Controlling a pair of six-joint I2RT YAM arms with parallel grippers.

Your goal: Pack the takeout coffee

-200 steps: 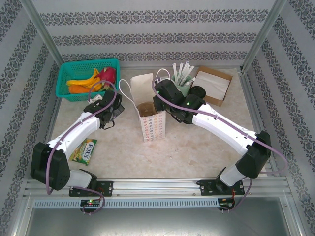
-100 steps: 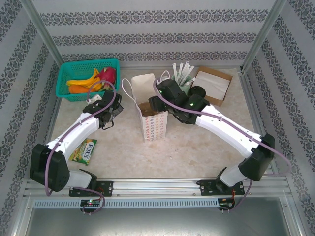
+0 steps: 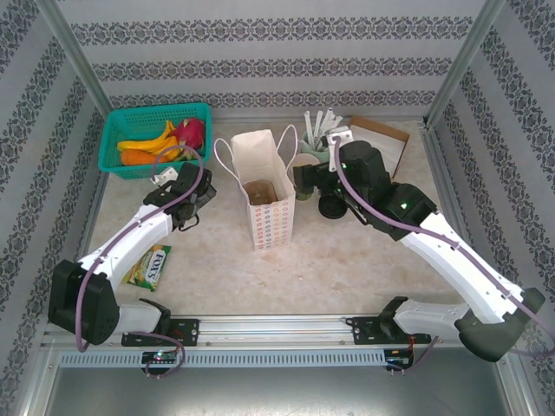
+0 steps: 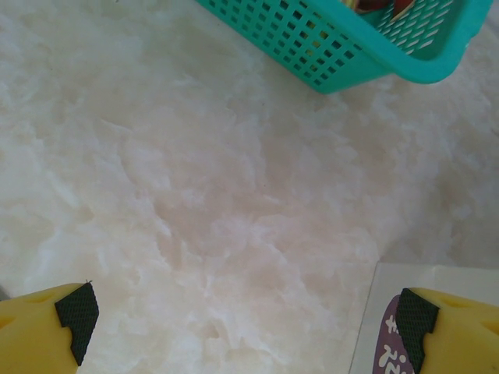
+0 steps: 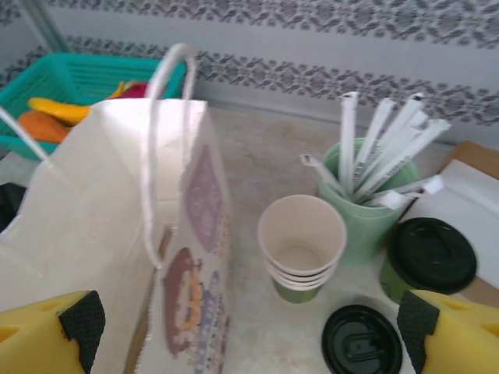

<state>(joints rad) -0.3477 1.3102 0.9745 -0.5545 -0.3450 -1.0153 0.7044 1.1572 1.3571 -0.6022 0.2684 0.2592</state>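
Note:
The takeout coffee (image 5: 431, 257), a green cup under a round black lid, stands at the right of the right wrist view, beside the green straw holder. My right gripper (image 5: 248, 323) is open and holds nothing. It hangs to the right of the white printed paper bag (image 3: 264, 195), and in the top view this gripper (image 3: 301, 180) is level with the bag's rim. Something round and brownish lies inside the bag; I cannot tell what it is. My left gripper (image 4: 245, 315) is open over bare tabletop, left of the bag (image 4: 390, 327).
A stack of lidless cups (image 5: 302, 245) and a loose black lid (image 5: 361, 340) sit just ahead of the right gripper. Behind them is a green cup of wrapped straws (image 5: 366, 210). A teal fruit basket (image 3: 154, 139), a cardboard box (image 3: 381, 143) and a candy packet (image 3: 147, 264) lie around.
The right gripper has opened and drawn back to the right, from over the bag's mouth to beside the cups. The left arm has stayed put.

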